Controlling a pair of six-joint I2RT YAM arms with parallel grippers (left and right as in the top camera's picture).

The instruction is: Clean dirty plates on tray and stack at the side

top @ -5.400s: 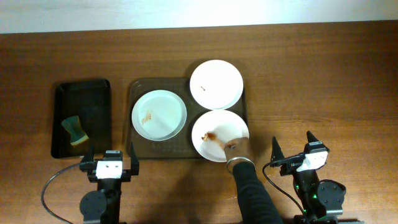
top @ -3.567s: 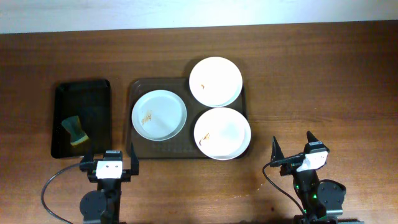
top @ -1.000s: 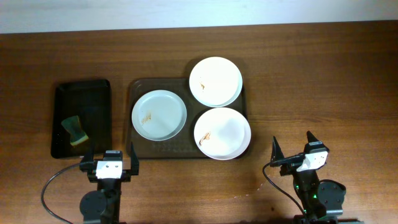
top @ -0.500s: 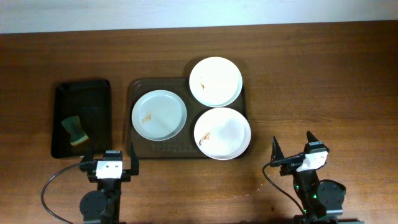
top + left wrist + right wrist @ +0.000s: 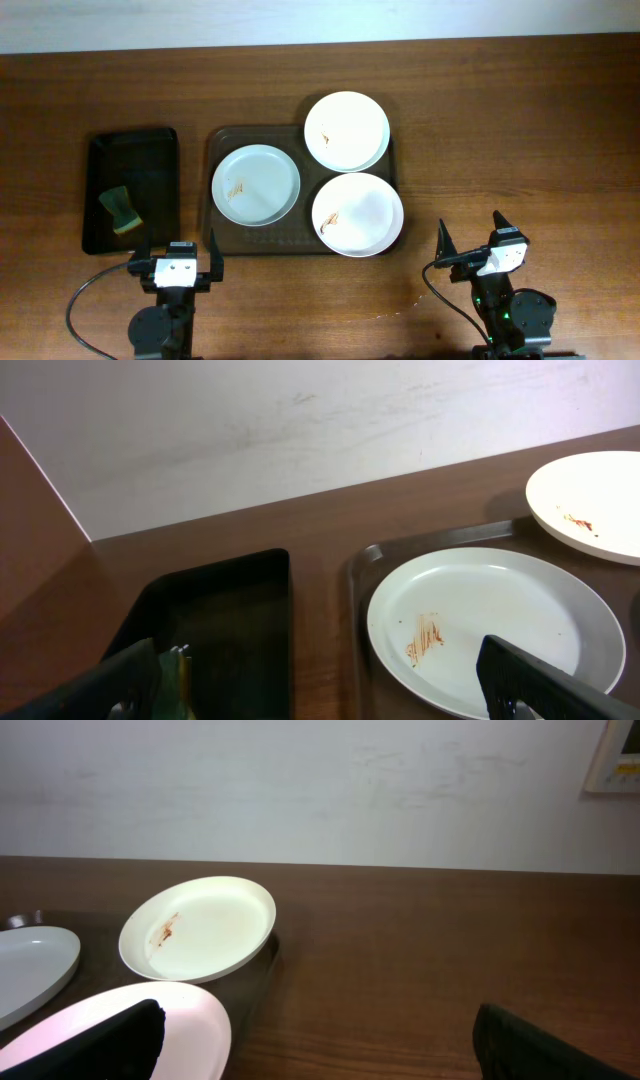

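Three smeared plates [image 5: 256,185] sit on your tray [image 5: 262,240]; left jaws and right jaws both stand apart at the desk's [image 5: 500,120] near edge

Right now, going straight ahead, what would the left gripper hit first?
Likely the white wall at the back: the left gripper faces the gap between the black tray and the brown tray, its open fingers overlapping both. It is well above the trays.

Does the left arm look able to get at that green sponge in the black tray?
Probably yes: the sponge lies uncovered in the black tray, just ahead and left of the left gripper, nothing between them.
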